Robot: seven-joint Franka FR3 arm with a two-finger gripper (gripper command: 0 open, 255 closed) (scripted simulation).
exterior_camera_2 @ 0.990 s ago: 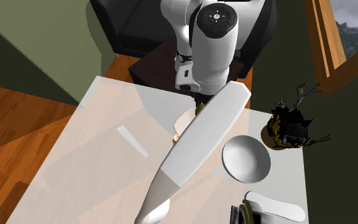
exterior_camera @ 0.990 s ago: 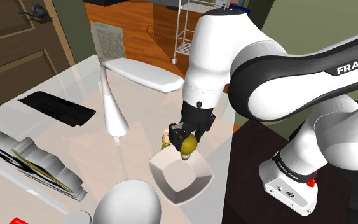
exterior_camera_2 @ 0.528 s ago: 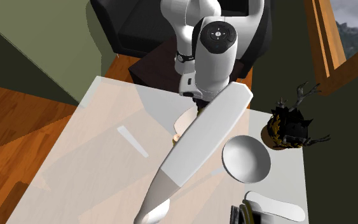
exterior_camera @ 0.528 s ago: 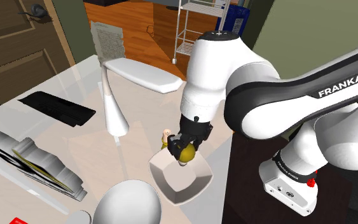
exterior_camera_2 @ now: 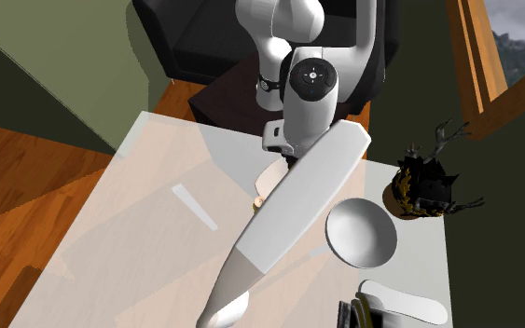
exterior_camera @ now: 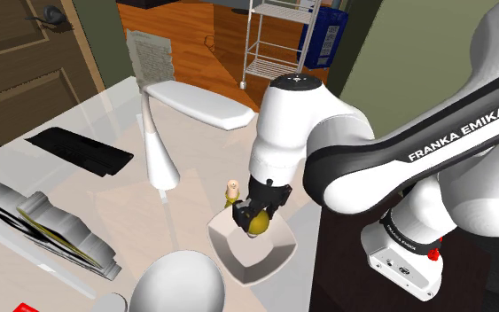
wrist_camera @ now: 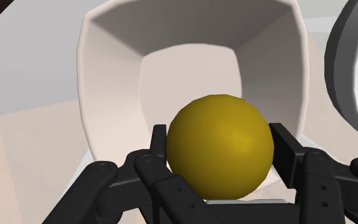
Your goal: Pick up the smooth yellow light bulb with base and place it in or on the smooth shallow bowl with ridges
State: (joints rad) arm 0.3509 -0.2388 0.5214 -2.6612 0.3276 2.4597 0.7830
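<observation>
Gripper [wrist_camera: 220, 149] grasps the yellow bulb [wrist_camera: 219, 141], a finger pressed to each side. The bulb hangs over the hollow of the white bowl [wrist_camera: 110, 83]. In the shoulder view, a small beige-topped object [exterior_camera: 232, 188] stands at the bowl's 12 o'clock, and the white lamp [exterior_camera: 157, 151] at 10 o'clock

Your shoulder camera sits beside the stand [exterior_camera: 340, 275] and looks down over the table [exterior_camera: 114, 204] toward the far door [exterior_camera: 26, 53]. Your second exterior camera is high across the table, facing the arm and tilted steeply down. The white lamp [exterior_camera_2: 297, 200] is close before it, and both views share it. The wrist camera looks closely past the yellow bulb [wrist_camera: 219, 146] into the bowl [wrist_camera: 107, 76], which the lamp seems to mostly hide from the second exterior view.
</observation>
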